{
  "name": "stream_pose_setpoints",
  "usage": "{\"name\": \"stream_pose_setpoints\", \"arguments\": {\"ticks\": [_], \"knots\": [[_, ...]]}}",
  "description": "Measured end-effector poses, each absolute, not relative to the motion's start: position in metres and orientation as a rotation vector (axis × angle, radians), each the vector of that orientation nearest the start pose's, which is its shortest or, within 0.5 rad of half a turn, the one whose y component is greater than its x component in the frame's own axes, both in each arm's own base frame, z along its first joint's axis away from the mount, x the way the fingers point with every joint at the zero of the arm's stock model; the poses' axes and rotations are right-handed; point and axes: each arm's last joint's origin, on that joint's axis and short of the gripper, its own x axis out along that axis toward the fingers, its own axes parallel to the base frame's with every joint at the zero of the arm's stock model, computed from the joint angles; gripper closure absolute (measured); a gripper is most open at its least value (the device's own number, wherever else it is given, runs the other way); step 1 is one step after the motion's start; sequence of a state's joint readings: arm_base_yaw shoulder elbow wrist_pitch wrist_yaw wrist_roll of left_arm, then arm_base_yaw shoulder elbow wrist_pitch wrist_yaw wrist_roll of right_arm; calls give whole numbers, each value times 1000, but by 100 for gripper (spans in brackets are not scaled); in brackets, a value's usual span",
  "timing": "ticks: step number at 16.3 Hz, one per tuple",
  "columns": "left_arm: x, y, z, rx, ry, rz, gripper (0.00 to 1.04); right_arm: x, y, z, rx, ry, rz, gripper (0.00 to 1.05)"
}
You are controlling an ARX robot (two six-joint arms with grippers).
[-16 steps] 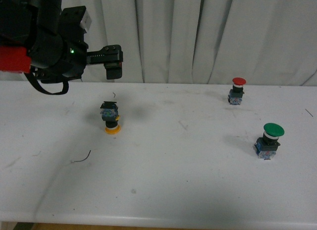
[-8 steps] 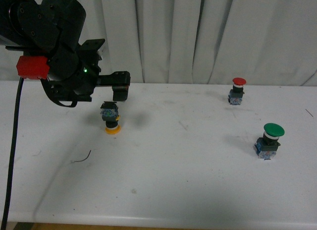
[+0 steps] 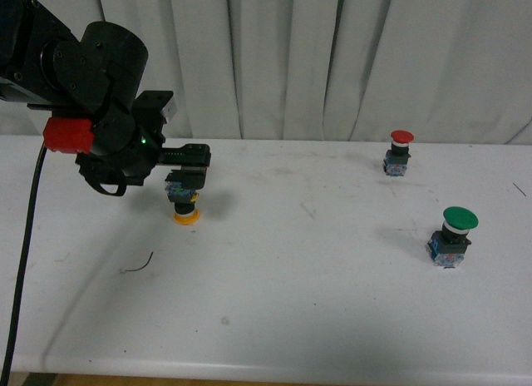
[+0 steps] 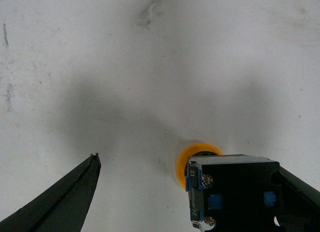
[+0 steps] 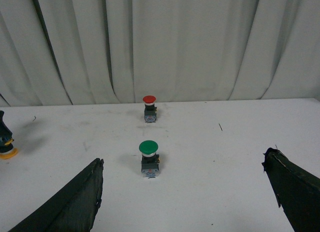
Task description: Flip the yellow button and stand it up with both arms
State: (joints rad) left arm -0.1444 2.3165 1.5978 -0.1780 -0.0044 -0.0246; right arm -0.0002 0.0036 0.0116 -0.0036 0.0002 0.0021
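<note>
**Yellow-capped and upside down: the yellow button (image 3: pixel 184 200) between the spread left fingers (image 4: pixel 60 204)**

On the white desk (image 3: pixel 291 294) the yellow button stands inverted. Its orange-yellow cap lies flat on the surface and its blue-grey contact block points up.

The left arm (image 3: pixel 91 70) carries a red block (image 3: pixel 68 133) and shows a small green light. It reaches over the button from the robot's left.

The left fingers are wide open and straddle the contact block without gripping it. In the left wrist view one finger lies right beside the block, and I cannot tell whether it touches. The other finger stands well apart from the button, with bare desk between.

The right fingers (image 5: pixel 70 207) are also spread wide and hold nothing. They are well apart from the button, which shows only at the edge of the right wrist view.

A red-capped switch (image 3: pixel 400 152) stands cap up, far to the right of the button and a little further back. A green-capped switch (image 3: pixel 453 235) stands cap up, further right still and nearer the robot than the button.

A thin dark scrap of wire (image 3: pixel 137 264) lies on the desk near the button, on the robot's side of it. A pale curtain (image 3: pixel 332 61) hangs behind the button.
</note>
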Motion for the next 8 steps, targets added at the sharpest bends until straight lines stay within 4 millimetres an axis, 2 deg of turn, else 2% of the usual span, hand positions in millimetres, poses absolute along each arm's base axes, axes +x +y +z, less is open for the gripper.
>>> {"name": "stream_pose_setpoints", "arguments": {"ticks": [2, 5, 6, 8], "knots": [[479, -74, 107, 56, 886, -131, 24, 97, 0, 167, 2, -5, 0, 6], [477, -81, 107, 68, 893, -149, 61, 97, 0, 167, 2, -4, 0, 6], [477, -82, 107, 69, 892, -151, 68, 97, 0, 167, 2, -4, 0, 6], [475, -84, 110, 70, 890, -155, 69, 97, 0, 167, 2, -4, 0, 6]]}}
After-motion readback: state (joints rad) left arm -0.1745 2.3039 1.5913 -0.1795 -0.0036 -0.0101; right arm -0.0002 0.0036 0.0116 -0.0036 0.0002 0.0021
